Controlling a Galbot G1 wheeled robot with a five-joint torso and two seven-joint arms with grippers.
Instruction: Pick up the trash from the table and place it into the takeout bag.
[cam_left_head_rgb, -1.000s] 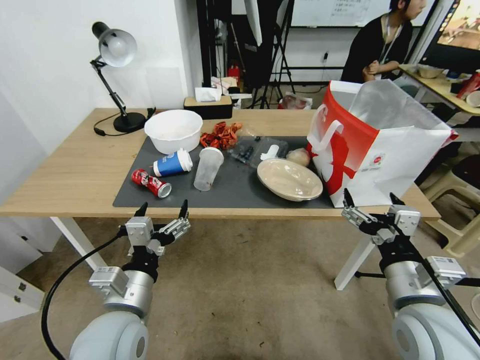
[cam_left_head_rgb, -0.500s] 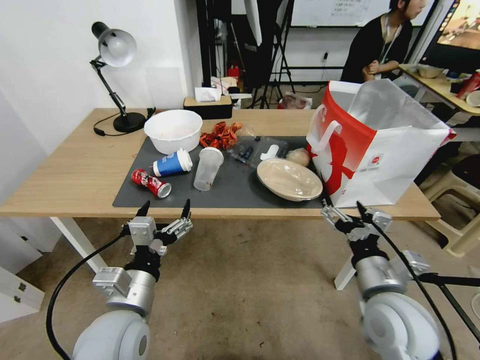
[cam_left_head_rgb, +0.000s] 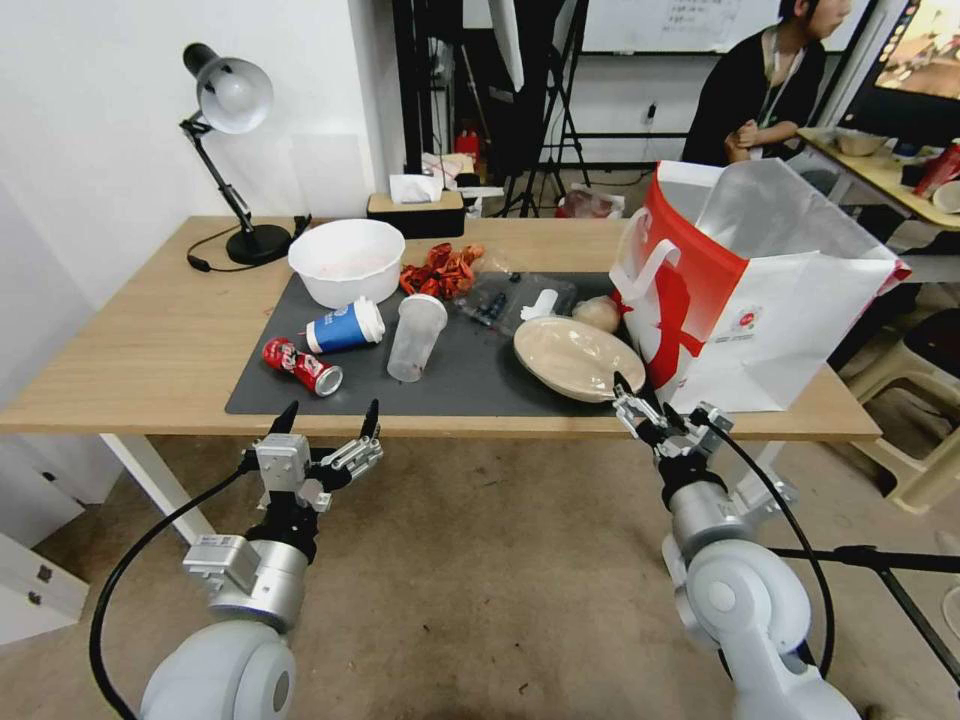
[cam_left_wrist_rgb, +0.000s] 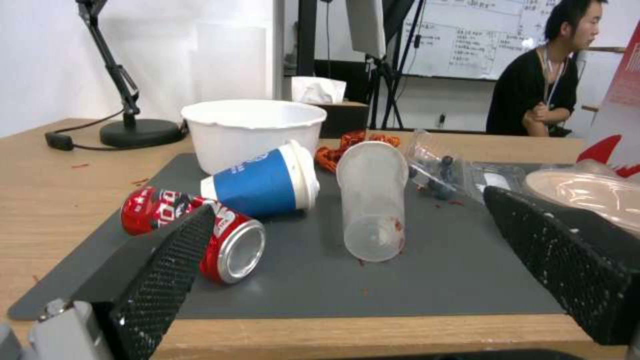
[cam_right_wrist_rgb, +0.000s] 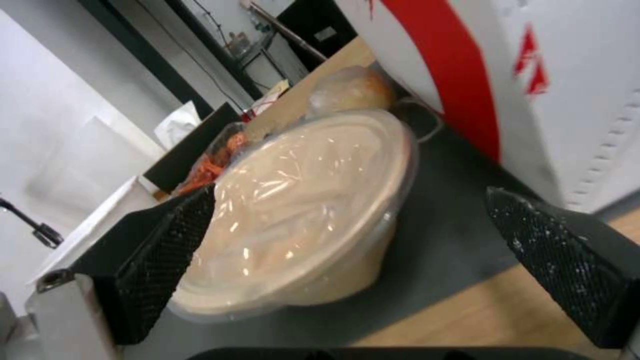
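On the table (cam_left_head_rgb: 130, 340), the dark mat (cam_left_head_rgb: 470, 380) holds the trash: a red soda can (cam_left_head_rgb: 302, 366) on its side, a tipped blue paper cup (cam_left_head_rgb: 345, 327), a clear plastic cup (cam_left_head_rgb: 415, 337), a shallow beige bowl (cam_left_head_rgb: 578, 358) and a beige lump (cam_left_head_rgb: 598, 313). The takeout bag (cam_left_head_rgb: 760, 290) stands open at the right end. My right gripper (cam_left_head_rgb: 662, 405) is open at the table's front edge, facing the bowl (cam_right_wrist_rgb: 307, 200) beside the bag (cam_right_wrist_rgb: 533, 75). My left gripper (cam_left_head_rgb: 330, 412) is raised open in front of the front edge, facing the can (cam_left_wrist_rgb: 180, 220) and cups (cam_left_wrist_rgb: 372, 197).
A large white bowl (cam_left_head_rgb: 346, 260), red wrappers (cam_left_head_rgb: 440, 268) and a clear plastic packet (cam_left_head_rgb: 510, 298) lie at the back of the mat. A desk lamp (cam_left_head_rgb: 235, 150) and a tissue box (cam_left_head_rgb: 415, 212) stand at the far edge. A second cluttered table (cam_left_head_rgb: 890, 170) is back right.
My right arm has swung left and forward, from in front of the bag to the front of the beige bowl. The left gripper has barely moved.
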